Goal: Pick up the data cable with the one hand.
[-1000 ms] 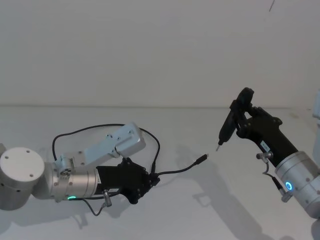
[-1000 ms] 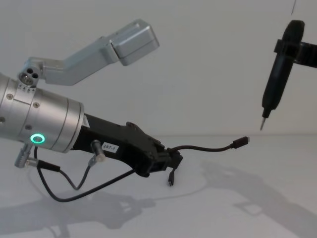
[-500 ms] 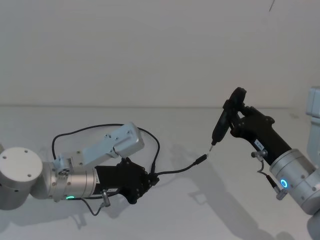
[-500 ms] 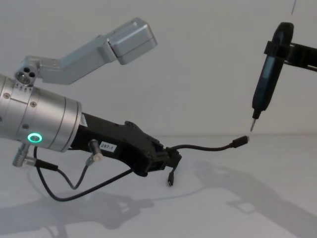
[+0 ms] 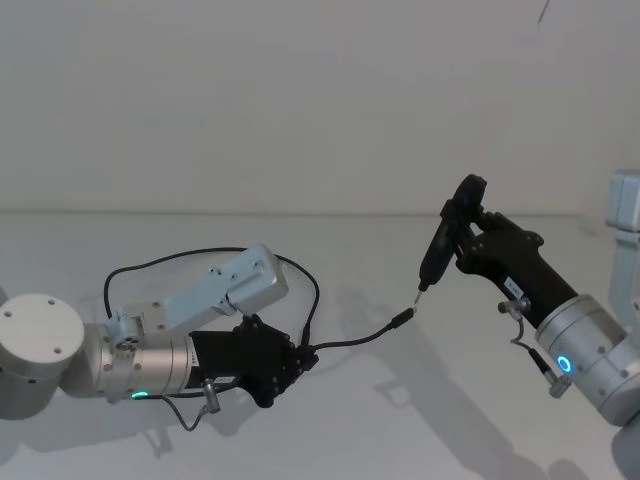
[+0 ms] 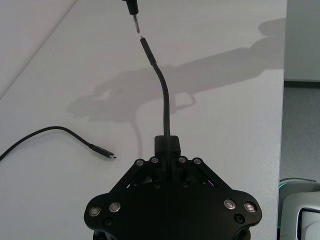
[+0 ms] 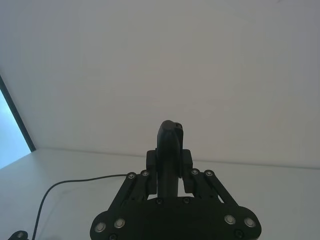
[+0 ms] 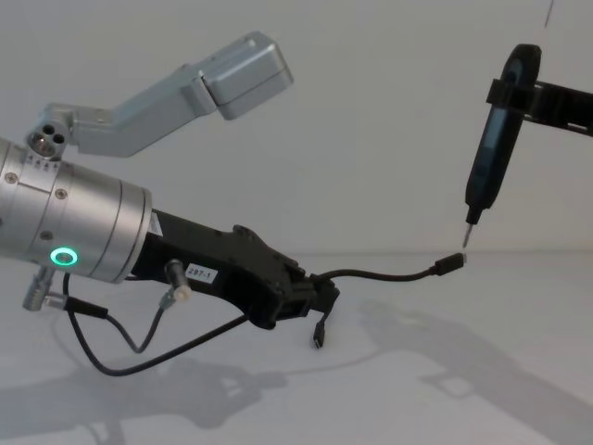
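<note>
Low over the white desk point(image 5: 350, 430), the left claw point(image 5: 300, 362) is clamped tight on the data cable point(image 5: 355, 338) a short way back from one plug point(image 8: 451, 264), so that end arches forward in the air. Behind the claw the cable loops across the desk, its other plug point(image 6: 102, 153) lying flat. The right claw point(image 5: 470, 238) is closed around a black pen-like tool point(image 8: 491, 153), whose metal tip hangs just above the raised plug.

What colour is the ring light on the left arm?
Green. The ring light glows on the silver cylinder behind the left gripper, clearest in the chest view.
</note>
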Robot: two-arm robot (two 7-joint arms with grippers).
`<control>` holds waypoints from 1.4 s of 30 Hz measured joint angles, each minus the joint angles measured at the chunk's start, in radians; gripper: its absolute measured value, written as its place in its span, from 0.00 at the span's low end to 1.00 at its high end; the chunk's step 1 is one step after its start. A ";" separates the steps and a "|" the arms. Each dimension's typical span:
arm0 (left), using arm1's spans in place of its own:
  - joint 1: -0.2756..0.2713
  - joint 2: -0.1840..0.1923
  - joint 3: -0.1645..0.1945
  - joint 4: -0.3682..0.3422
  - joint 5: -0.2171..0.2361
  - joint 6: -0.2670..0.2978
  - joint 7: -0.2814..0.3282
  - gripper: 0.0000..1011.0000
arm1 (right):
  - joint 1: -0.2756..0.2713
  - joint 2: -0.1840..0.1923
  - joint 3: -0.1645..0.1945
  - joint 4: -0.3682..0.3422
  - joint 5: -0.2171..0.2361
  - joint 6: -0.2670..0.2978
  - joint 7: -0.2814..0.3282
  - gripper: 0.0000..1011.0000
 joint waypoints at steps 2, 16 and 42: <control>0.000 0.000 0.000 0.000 0.000 0.000 0.000 0.04 | 0.001 0.001 -0.001 0.000 0.001 0.001 -0.002 0.28; 0.000 0.001 0.000 0.000 0.000 -0.001 0.000 0.04 | 0.008 0.013 -0.017 -0.002 0.002 0.012 -0.021 0.28; 0.000 0.001 0.000 0.000 0.000 -0.001 0.000 0.04 | 0.010 0.027 -0.029 -0.015 -0.015 0.024 -0.030 0.28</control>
